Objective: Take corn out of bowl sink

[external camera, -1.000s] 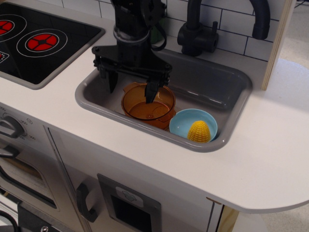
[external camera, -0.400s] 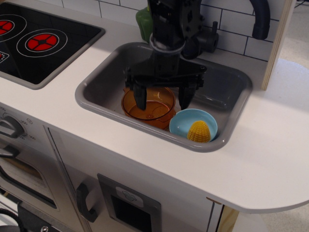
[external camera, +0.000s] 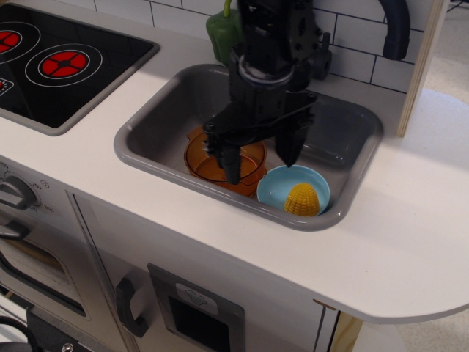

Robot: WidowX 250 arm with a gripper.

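The yellow corn [external camera: 301, 199] lies in the light blue bowl [external camera: 282, 185] at the front right of the grey sink [external camera: 344, 132]. My gripper [external camera: 260, 160] is open and empty, its black fingers pointing down. It hangs above the sink, just left of and above the bowl. One fingertip [external camera: 232, 173] is over the orange pot, the other [external camera: 287, 155] is near the bowl's back rim. The gripper is apart from the corn.
A transparent orange pot [external camera: 212, 160] sits in the sink to the left of the bowl. A black faucet [external camera: 392, 29] stands behind the sink. A green pepper [external camera: 221, 33] stands at the back. A stovetop [external camera: 58, 62] is at the left. White countertop [external camera: 410, 220] surrounds the sink.
My gripper has moved right from over the sink's left end to above the pot and bowl, and has turned and lowered slightly. The corn and bowl have not moved.
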